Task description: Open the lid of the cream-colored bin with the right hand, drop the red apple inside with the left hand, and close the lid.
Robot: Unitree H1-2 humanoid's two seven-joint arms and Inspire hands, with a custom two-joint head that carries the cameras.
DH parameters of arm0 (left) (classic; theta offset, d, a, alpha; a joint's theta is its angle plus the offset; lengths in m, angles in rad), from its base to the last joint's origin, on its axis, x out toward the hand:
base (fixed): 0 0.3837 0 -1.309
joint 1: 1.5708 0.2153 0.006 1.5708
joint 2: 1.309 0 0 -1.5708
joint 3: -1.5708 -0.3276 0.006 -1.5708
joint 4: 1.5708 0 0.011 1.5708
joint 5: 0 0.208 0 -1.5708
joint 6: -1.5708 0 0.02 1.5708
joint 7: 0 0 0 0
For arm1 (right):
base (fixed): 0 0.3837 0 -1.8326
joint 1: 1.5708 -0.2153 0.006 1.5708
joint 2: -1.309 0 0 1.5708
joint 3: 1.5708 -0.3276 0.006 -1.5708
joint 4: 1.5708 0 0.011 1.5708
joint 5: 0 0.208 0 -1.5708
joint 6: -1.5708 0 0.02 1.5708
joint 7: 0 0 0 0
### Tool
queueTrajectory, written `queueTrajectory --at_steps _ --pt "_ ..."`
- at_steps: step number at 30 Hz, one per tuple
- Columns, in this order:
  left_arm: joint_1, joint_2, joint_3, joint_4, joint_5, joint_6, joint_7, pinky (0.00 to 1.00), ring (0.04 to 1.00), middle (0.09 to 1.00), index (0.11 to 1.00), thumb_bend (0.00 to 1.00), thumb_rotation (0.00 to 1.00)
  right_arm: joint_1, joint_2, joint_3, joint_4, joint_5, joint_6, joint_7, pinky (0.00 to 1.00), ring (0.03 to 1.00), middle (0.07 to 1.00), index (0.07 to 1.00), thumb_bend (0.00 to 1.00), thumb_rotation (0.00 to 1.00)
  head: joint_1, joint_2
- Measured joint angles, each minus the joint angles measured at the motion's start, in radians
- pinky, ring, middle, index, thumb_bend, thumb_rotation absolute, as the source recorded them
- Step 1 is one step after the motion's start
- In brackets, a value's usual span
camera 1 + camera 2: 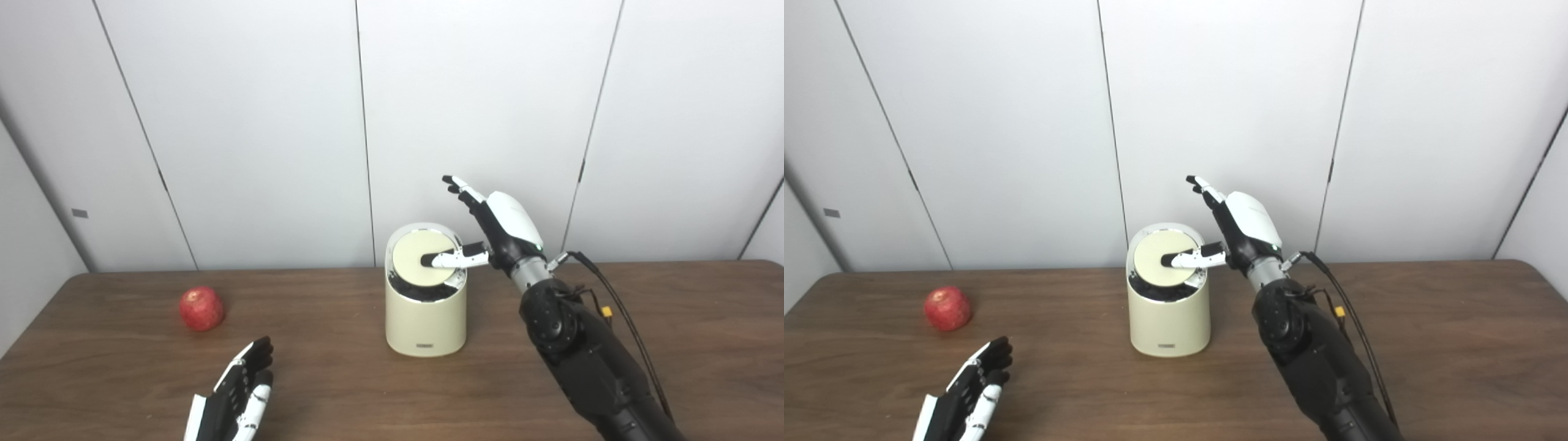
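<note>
Your cream-colored bin (425, 306) stands upright near the middle of the brown wooden table (674, 343), and everything else can be placed from it. Its round lid (419, 258) looks shut, with a dark reflection showing along the front edge of the shiny rim. Your right hand (499, 229) sits just to the right of the bin's top: the thumb reaches across and rests on the lid, while the fingers (459, 185) are spread and point up, clear of the bin, so nothing is gripped. The red apple (201, 308) lies on the table well to the left of the bin, untouched. Your left hand (239, 392) rests low, left of the bin and nearer you than the apple, fingers extended and empty.
</note>
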Motion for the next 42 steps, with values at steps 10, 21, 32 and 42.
queueTrajectory --at_steps 10,21,32,42 --pt "0.0 0.0 0.0 -0.002 -0.001 0.005 0.0 0.84 0.856 0.863 0.875 0.42 0.66 0.019 -0.01 0.0 -0.032 -0.01 0.009 0.037 0.76 0.85 0.877 0.91 0.99 0.38 -0.002 0.014" --pt "0.002 -0.004 0.003 -0.009 -0.004 0.009 0.001 0.84 0.856 0.863 0.874 0.43 0.69 0.022 -0.035 0.047 -0.089 -0.063 0.028 0.067 0.87 0.926 0.911 0.932 1.0 0.28 -0.005 0.028" --pt "0.004 -0.007 0.003 -0.01 -0.01 0.009 0.001 0.83 0.854 0.864 0.87 0.46 0.69 -0.009 -0.078 0.152 -0.083 -0.233 -0.029 -0.044 0.84 0.903 0.908 0.927 1.0 0.22 -0.005 0.043" --pt "0.004 -0.017 0.002 -0.012 -0.011 0.009 0.0 0.83 0.85 0.861 0.872 0.46 0.69 -0.012 -0.072 0.131 -0.084 -0.217 -0.044 -0.031 0.86 0.913 0.9 0.918 1.0 0.28 -0.003 0.048"
